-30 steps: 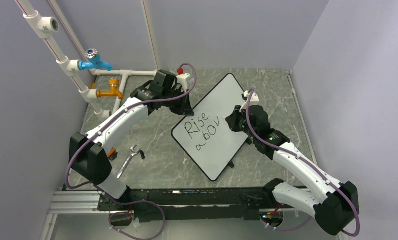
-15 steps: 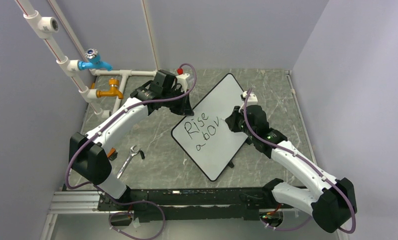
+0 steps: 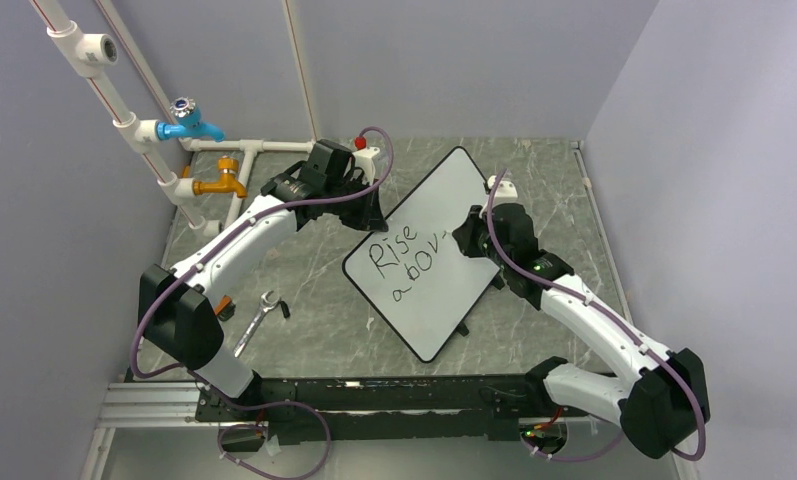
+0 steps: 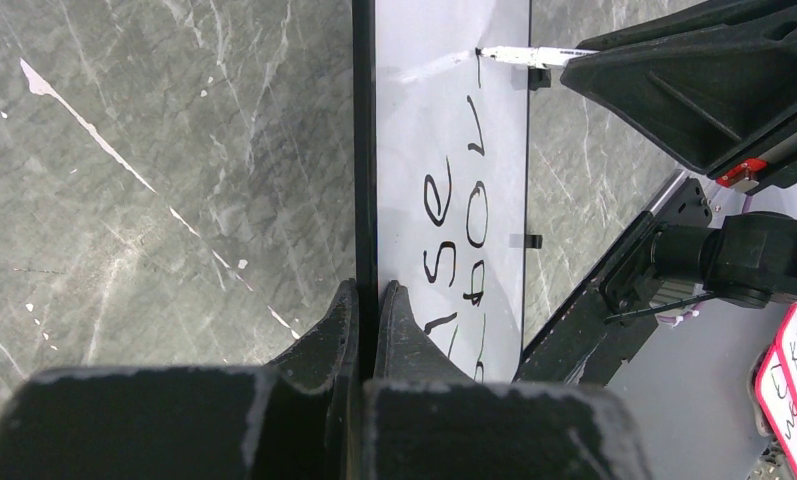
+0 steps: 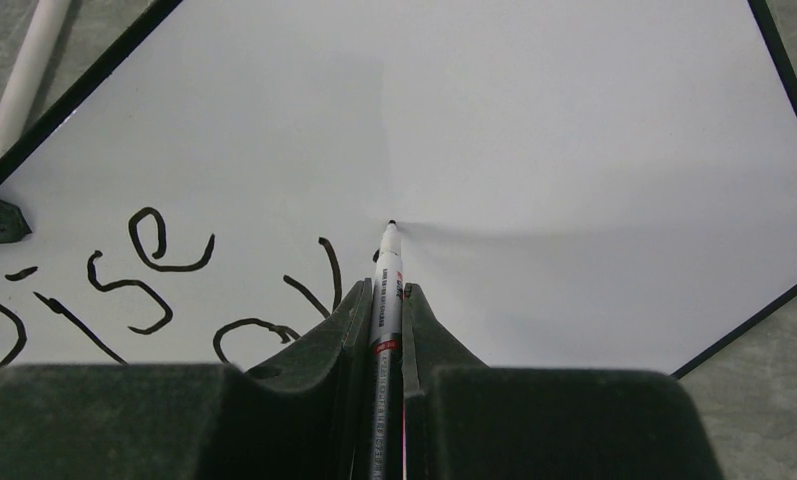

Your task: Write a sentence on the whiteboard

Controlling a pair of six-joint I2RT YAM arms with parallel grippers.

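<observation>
Since a second ago the right arm has pushed its wrist a little farther and to the right, and a short new stroke now stands after "abov" on the whiteboard (image 3: 429, 300). That board lies turned like a diamond on the middle-right of the grey marbled table (image 3: 304, 300), with one rounded corner pointing far and one pointing near. The sentence (image 3: 399, 262) so far reads "Rise" with "abov" below it, in slanted black lines on the board's left half, and the rest of the surface is bare white.

The right gripper (image 5: 384, 290) hangs over the middle of the board, just right of the writing. Its jaws are pinched tight on a thin marker (image 5: 386, 270), whose black tip meets the white surface just beyond the "v". In the left wrist view the same marker (image 4: 524, 56) touches the board at the end of the small fresh stroke.

The left gripper (image 4: 366, 290) is at the board's far-left edge, jaws pressed together on the thin black rim beside the "R".

Farther out, a silver wrench (image 3: 257, 318) lies on the table near the left arm. White pipes (image 3: 124, 120) run along the far-left wall, carrying a blue tap (image 3: 189, 122) and a yellow tap (image 3: 222, 185)
</observation>
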